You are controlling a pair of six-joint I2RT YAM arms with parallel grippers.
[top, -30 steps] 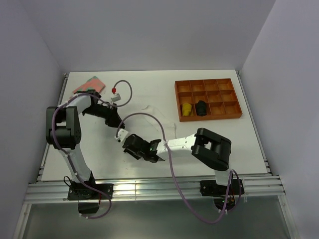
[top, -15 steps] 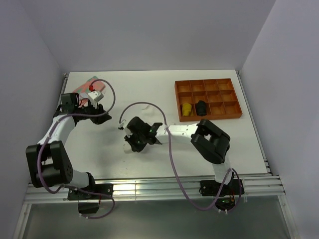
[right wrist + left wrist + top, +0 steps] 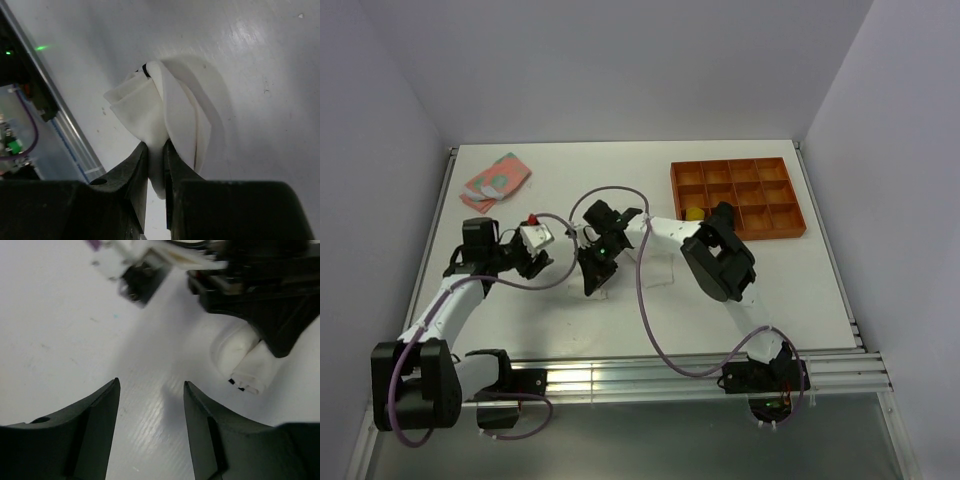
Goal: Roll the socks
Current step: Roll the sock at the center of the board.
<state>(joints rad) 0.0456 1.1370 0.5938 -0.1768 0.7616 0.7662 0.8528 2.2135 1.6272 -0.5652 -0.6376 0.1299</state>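
Note:
A white sock bundle (image 3: 160,112) with a thin black stripe at one edge hangs between the jaws of my right gripper (image 3: 156,145), which is shut on it just above the table. In the top view the right gripper (image 3: 592,282) sits left of the table's middle, pointing toward the near edge. My left gripper (image 3: 150,382) is open over bare table with nothing between its fingers. It sits just left of the right gripper, and the held sock (image 3: 242,360) shows ahead of it at upper right. From above, the left gripper (image 3: 542,262) is a short gap from the sock.
An orange compartment tray (image 3: 782,232) stands at the back right with a yellow bundle (image 3: 692,213) in one cell. A pink and green patterned cloth (image 3: 496,178) lies at the back left. The metal rail (image 3: 55,125) of the near table edge lies beyond the sock.
The left gripper has turned almost on the spot beside the right gripper, and its jaws have opened wider. The right gripper has carried the sock away from the front edge toward the middle.

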